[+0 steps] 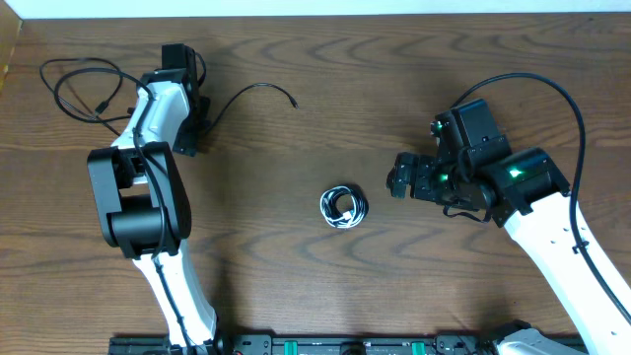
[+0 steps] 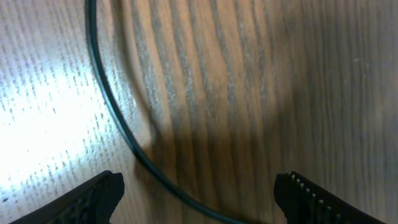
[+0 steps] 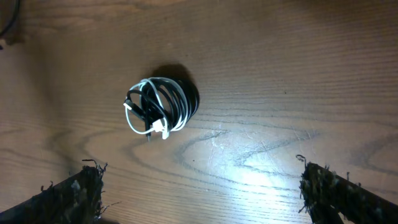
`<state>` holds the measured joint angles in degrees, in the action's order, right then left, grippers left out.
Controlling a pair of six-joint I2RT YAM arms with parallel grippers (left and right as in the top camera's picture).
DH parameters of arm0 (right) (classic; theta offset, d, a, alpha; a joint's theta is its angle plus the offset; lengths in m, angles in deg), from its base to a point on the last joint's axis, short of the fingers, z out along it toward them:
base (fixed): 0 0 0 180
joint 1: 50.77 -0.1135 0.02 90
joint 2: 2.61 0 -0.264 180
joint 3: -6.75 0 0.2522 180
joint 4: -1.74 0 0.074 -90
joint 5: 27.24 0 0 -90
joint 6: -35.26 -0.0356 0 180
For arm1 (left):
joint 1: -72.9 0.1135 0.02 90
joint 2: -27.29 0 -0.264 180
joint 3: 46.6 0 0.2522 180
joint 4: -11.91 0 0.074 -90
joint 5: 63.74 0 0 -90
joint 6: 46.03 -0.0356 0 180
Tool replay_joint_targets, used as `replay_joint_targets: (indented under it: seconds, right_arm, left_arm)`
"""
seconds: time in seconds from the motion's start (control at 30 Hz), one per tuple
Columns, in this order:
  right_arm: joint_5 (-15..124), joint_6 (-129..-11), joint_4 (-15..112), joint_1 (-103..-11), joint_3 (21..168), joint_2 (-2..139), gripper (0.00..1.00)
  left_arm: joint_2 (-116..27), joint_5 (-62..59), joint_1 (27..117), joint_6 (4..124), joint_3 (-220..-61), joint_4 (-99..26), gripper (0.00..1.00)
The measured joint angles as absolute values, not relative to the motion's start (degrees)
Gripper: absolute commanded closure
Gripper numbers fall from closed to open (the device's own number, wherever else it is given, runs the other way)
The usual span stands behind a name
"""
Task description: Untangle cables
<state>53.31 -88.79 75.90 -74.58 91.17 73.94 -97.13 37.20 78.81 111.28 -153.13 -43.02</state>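
Note:
A small bundle of white and black cables (image 1: 343,207) lies coiled at the table's middle; in the right wrist view the bundle (image 3: 160,106) sits ahead of my fingers. My right gripper (image 1: 396,182) (image 3: 200,174) is open just right of it, with only bare wood between the fingertips. One loose black cable (image 1: 251,94) curves from its plug toward my left gripper (image 1: 193,133). In the left wrist view that black cable (image 2: 112,106) lies flat on the table and passes between the open jaws of the left gripper (image 2: 199,186) without touching either finger. Another loose black cable (image 1: 79,89) sprawls at the far left.
The wooden table (image 1: 315,286) has a light edge along the back and a box corner (image 1: 8,49) at the far left. A thick black robot cable (image 1: 562,108) arcs over the right arm. A rail (image 1: 325,345) runs along the front edge.

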Motion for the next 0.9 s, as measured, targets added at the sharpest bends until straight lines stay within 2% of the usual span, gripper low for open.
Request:
replay_joint_targets:
  seconds: [0.3, 0.43, 0.6, 0.77, 0.9]
  right_arm:
    - [53.33, -88.79, 75.90, -74.58, 91.17, 73.94, 0.01]
    - [53.33, -88.79, 75.88, -74.58, 91.17, 73.94, 0.01]
    - [53.33, -88.79, 75.88, -74.58, 91.17, 73.94, 0.01]
    - [53.33, -88.79, 75.90, -74.58, 91.17, 73.94, 0.01]
    - [53.31, -88.79, 75.90, -74.58, 91.17, 73.94, 0.01]
  left_arm:
    - [-97.13, 37.38, 78.81, 111.28, -151.56, -41.82, 0.20]
    - [-97.13, 37.42, 78.83, 111.59, -151.40, -41.78, 0.35]
    - [-97.13, 38.03, 78.98, 111.06, -150.90, -41.84, 0.39]
    - [-97.13, 39.43, 79.18, 109.97, -150.70, -41.82, 0.52]
    - [-97.13, 41.68, 79.18, 108.77, -149.61, -41.78, 0.53]
